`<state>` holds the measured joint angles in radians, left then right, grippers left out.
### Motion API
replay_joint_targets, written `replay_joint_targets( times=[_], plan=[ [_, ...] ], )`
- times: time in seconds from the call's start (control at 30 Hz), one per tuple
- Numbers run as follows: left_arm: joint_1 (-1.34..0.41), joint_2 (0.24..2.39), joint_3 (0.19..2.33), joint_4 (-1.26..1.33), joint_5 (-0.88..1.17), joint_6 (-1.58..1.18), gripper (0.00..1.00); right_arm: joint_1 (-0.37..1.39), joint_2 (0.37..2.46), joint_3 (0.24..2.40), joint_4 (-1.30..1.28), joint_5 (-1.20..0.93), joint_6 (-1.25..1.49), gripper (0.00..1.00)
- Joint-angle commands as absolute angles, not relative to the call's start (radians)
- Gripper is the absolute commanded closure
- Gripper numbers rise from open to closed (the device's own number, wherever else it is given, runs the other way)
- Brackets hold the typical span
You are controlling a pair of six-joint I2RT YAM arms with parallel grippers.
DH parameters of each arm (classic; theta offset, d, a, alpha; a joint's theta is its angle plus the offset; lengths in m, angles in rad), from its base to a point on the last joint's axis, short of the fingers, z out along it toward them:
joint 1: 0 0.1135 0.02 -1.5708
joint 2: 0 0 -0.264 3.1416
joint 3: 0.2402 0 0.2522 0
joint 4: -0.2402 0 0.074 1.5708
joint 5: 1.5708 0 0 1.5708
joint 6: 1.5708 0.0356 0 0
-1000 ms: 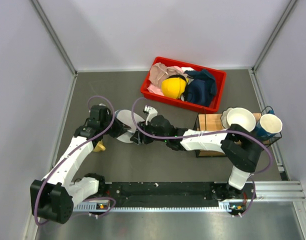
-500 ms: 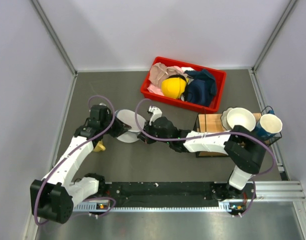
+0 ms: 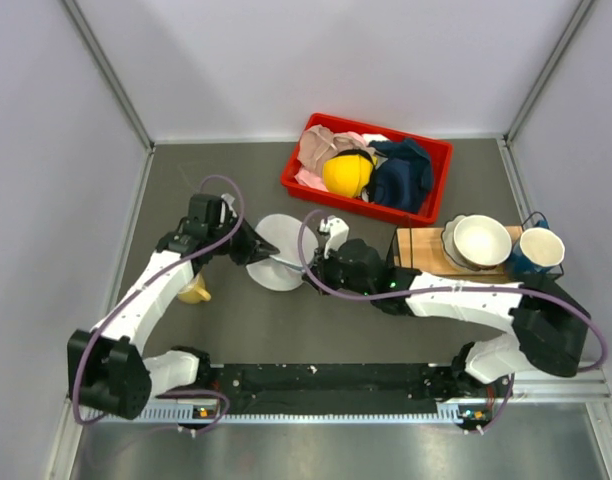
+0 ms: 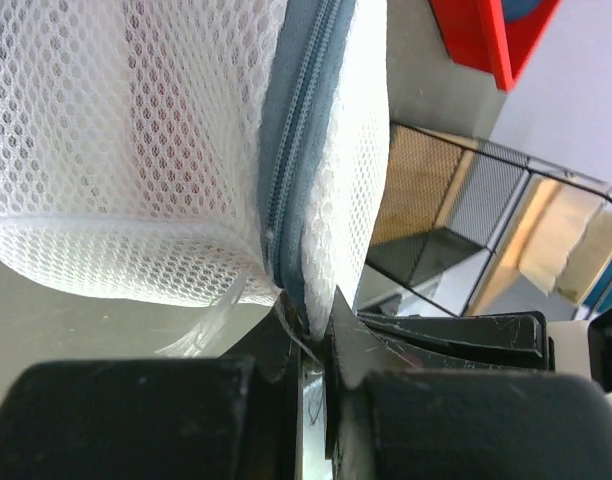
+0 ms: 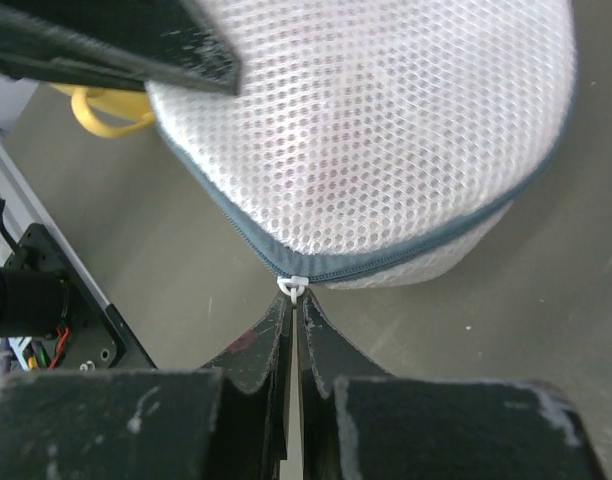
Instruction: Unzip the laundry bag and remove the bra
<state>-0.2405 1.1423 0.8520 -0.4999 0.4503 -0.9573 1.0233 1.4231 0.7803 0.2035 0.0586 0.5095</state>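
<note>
**Top view.** Noted the laundry bag (image 3: 276, 265) held up above the table (image 3: 186, 180), left of centre, between the two grippers. Found the left arm bowed out along the left side and turned inward, its left gripper (image 3: 248, 248) at the bag's left edge. Found the right arm stretched low across the table from the right base, its right gripper (image 3: 308, 268) at the bag's right edge. Recorded a red bin (image 3: 336, 198) well behind the bag, holding cloths and a yellow rounded item (image 3: 346, 173). Logged a bowl (image 3: 483, 240) and a cup (image 3: 539, 248) at far right.

**Left wrist view.** Found the left gripper (image 4: 311, 325) clamped on the bag's lower edge, right at the zip (image 4: 296, 150), fingers pressed together on the mesh. Noted the zip teeth meshed along the visible stretch. Made out the bra (image 4: 136, 110) only as a faint reddish tint inside the mesh; cannot tell its shape.

**Right wrist view.** Found the right gripper (image 5: 294, 305) pinched together on the white zip pull (image 5: 293, 287), at the bag's near edge. Noted a yellow object (image 5: 96, 110) on the table beyond the bag, at left.
</note>
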Motion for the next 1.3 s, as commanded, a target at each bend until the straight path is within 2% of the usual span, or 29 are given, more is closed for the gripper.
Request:
replay_joint_targets(
  times=[0.0,0.03,0.07,0.13,0.17,0.23,0.27,0.33,0.43,0.67,0.97,1.03,1.07,1.1,1.17,1.2,1.23,1.27],
  plan=[
    [-0.232,1.253,0.974,-0.387,0.540,-0.850,1.00,1.034,1.321,0.790,0.034,0.055,0.439,1.00],
    [-0.232,1.317,0.991,-0.379,0.549,-0.839,1.00,1.038,1.325,0.807,0.016,0.040,0.439,1.00],
    [-0.232,1.351,1.030,-0.380,0.573,-0.815,0.95,1.039,1.350,0.831,0.002,0.023,0.472,1.00],
    [-0.233,1.429,1.072,-0.425,0.578,-0.798,0.77,1.039,1.391,0.905,-0.055,0.005,0.501,1.00],
    [-0.233,1.440,1.107,-0.445,0.578,-0.781,0.55,1.039,1.417,0.919,-0.055,-0.021,0.537,1.00],
    [-0.235,1.413,1.120,-0.477,0.540,-0.779,0.36,1.040,1.434,0.933,-0.043,-0.012,0.557,1.00],
    [-0.235,1.389,1.111,-0.488,0.528,-0.779,0.21,1.039,1.443,0.934,-0.038,-0.003,0.574,1.00],
    [-0.236,1.294,1.095,-0.512,0.468,-0.795,0.11,1.039,1.454,0.927,-0.017,-0.003,0.584,1.00],
    [-0.236,1.148,1.011,-0.518,0.411,-0.862,0.09,1.039,1.470,0.922,-0.008,-0.006,0.604,1.00],
    [-0.256,0.991,0.770,-0.446,0.440,-1.009,0.16,1.039,1.486,0.928,0.026,-0.018,0.601,1.00],
    [-0.356,1.025,0.738,-0.376,0.408,-1.083,0.16,1.039,1.499,0.942,0.021,-0.031,0.598,1.00],
    [-0.379,1.060,0.730,-0.347,0.403,-1.098,0.20,1.039,1.491,0.940,0.023,-0.031,0.598,1.00],
    [-0.383,1.071,0.724,-0.327,0.400,-1.101,0.24,1.039,1.486,0.937,0.021,-0.029,0.597,1.00],
    [-0.387,1.095,0.726,-0.321,0.399,-1.103,0.42,1.039,1.479,0.936,0.020,-0.026,0.597,1.00],
    [-0.385,1.112,0.745,-0.324,0.390,-1.092,0.65,1.039,1.468,0.927,0.008,-0.018,0.591,1.00],
    [-0.384,1.120,0.755,-0.337,0.385,-1.086,0.85,1.039,1.454,0.922,0.003,-0.006,0.585,1.00],
    [-0.383,1.123,0.765,-0.344,0.370,-1.063,0.97,1.035,1.447,0.914,0.003,-0.003,0.574,1.00],
    [-0.379,1.123,0.788,-0.354,0.367,-1.049,1.00,1.032,1.436,0.895,-0.027,-0.003,0.569,1.00]
  ],
)
